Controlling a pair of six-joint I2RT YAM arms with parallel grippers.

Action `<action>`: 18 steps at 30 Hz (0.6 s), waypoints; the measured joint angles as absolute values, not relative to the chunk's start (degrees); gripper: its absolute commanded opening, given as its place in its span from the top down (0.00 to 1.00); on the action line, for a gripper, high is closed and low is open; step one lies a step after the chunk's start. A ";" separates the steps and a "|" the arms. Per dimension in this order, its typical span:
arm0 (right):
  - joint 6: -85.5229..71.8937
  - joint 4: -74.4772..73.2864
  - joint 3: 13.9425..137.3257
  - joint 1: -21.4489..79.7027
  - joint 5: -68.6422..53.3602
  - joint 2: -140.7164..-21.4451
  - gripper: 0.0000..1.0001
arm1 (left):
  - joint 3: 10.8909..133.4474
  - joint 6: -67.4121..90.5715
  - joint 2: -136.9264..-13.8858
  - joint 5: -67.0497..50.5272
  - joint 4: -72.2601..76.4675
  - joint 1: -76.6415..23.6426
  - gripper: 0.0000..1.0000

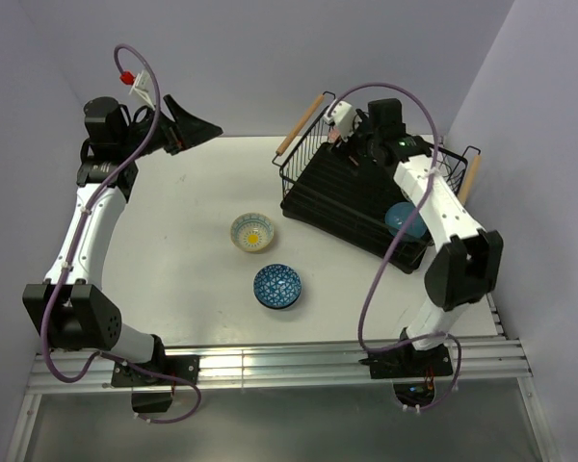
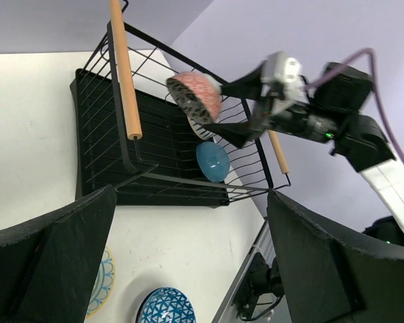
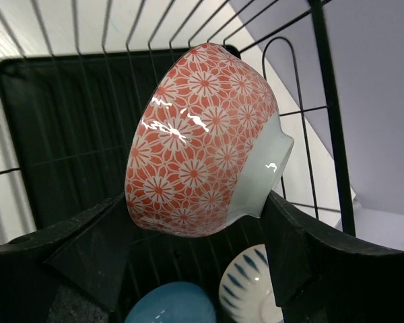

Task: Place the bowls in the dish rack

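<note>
Closest to the overhead camera sit the left arm's base (image 1: 140,371) and the right arm's base (image 1: 409,361). From there I trace the right gripper (image 1: 345,135) out over the far end of the dish rack (image 1: 337,197), which stands skewed on the table (image 1: 173,241) on that arm's side. A plain blue bowl (image 1: 405,219) lies inside the rack, back toward the base from that gripper. The left gripper (image 1: 200,127) hangs at the far edge, well apart from the rack. A yellow-centred bowl (image 1: 252,232) and a blue patterned bowl (image 1: 276,286) sit on the table nearer the bases and to its right, close together but not touching. Through the left wrist camera, its fingers (image 2: 54,262) stand spread wide with nothing between them, and the rack lies ahead with one wooden handle (image 2: 124,67) nearest. Through the right wrist camera, the fingers are clamped on a red floral bowl (image 3: 202,141), tipped on its side over the rack's slatted base. Beneath it lie the plain blue bowl and a white bowl with blue stripes (image 3: 252,289).
</note>
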State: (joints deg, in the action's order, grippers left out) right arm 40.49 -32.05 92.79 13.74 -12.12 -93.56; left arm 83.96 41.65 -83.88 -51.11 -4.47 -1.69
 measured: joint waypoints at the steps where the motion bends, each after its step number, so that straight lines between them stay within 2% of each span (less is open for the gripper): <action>1: 41.76 -32.29 93.93 13.58 -11.79 -95.98 1.00 | 83.96 41.60 -83.88 -51.11 -4.69 -1.56 0.00; 8: 48.88 -32.97 101.65 12.80 -10.24 -107.11 1.00 | 83.44 41.65 -83.90 -51.16 -5.06 -0.32 0.00; 18: 59.24 -27.77 101.91 12.64 -9.02 -111.87 1.00 | 81.58 41.78 -83.94 -51.46 -5.08 2.85 0.00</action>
